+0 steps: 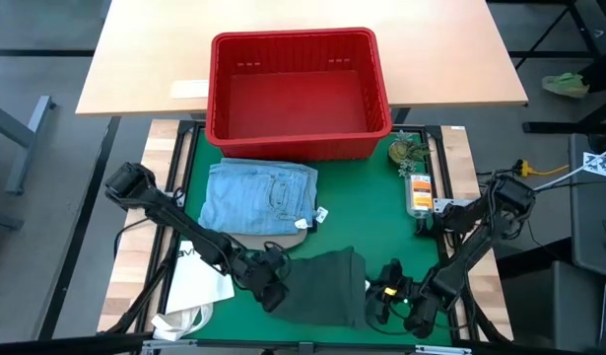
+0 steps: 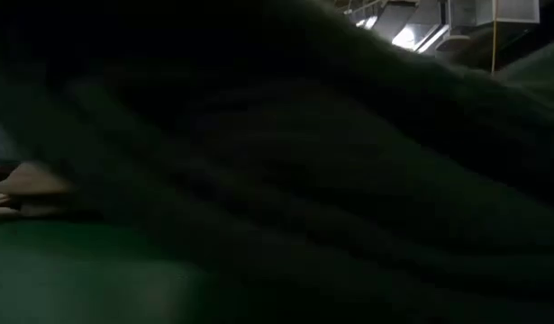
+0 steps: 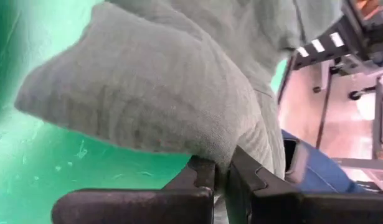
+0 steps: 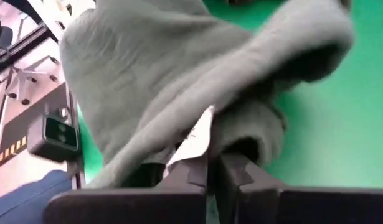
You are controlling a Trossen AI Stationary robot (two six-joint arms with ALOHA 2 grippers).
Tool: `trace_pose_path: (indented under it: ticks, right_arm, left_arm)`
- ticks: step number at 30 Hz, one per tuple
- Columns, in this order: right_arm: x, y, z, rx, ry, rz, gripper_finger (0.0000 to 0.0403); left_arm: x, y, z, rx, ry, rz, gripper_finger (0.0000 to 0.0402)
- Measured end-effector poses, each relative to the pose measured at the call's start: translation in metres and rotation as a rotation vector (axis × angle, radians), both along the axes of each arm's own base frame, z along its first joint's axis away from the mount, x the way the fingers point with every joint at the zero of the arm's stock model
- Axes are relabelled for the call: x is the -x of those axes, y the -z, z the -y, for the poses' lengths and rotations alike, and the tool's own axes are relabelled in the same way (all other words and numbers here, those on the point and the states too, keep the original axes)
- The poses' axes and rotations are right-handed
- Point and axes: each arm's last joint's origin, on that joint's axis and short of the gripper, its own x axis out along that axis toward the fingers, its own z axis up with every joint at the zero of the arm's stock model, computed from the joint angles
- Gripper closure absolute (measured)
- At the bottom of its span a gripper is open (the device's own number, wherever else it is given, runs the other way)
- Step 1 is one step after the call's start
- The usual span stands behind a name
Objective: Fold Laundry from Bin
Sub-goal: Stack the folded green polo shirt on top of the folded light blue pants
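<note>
1. High view: the red bin [image 1: 299,94] sits at top centre, straddling the pale desk [image 1: 135,59] and the green tabletop [image 1: 381,212]. I see nothing inside it.
2. Same view: one folded pair of light blue jeans [image 1: 260,197] lies just below the bin, left of centre, with a tan piece [image 1: 283,240] peeking out at its lower edge.
3. Same view: one dark green garment [image 1: 327,284] lies at bottom centre. My left claw [image 1: 273,293] is at its left edge and my right claw [image 1: 389,293] at its right edge, one arm coming in from each side.
4. Same view: other things stand around. One white tote bag [image 1: 199,281] lies at lower left under my left arm; one orange-labelled bottle [image 1: 419,192] and one small green clump [image 1: 409,151] sit along the right edge of the mat.
5. Low view: dark green cloth [image 2: 331,180] fills nearly the whole frame and blocks most of the tabletop; a pale scrap [image 2: 29,184] shows at the left, green tabletop at lower left, and bright lights and ceiling at upper right.
6. Left wrist view: my left claw [image 3: 221,171] is closed, pinching a fold of the green garment [image 3: 154,93] above the green mat. One patch of blue denim [image 3: 319,174] shows at lower right.
7. Right wrist view: my right claw [image 4: 211,167] is closed on the green garment [image 4: 154,74] and on its white tag [image 4: 194,146].
</note>
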Motion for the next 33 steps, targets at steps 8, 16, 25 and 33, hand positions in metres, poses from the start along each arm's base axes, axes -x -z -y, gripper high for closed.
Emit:
trace_pose_path:
  ticks: [8, 16, 25, 33]
  right_arm:
    - [-0.023, -0.026, 0.018, 0.049, -0.082, 0.047, 0.04]
    - [-0.043, -0.033, 0.034, 0.068, -0.17, 0.05, 0.04]
    - [-0.052, -0.044, 0.044, 0.087, -0.195, 0.094, 0.04]
    - [-0.07, -0.061, 0.062, 0.109, -0.268, 0.198, 0.04]
  left_arm:
    - [0.005, -0.025, -0.007, -0.014, 0.006, 0.083, 0.0397]
    - [0.009, -0.036, -0.01, -0.025, 0.012, 0.12, 0.0397]
    - [0.013, -0.041, -0.012, -0.034, 0.006, 0.118, 0.0397]
    - [0.025, -0.071, -0.022, -0.016, -0.021, 0.21, 0.0397]
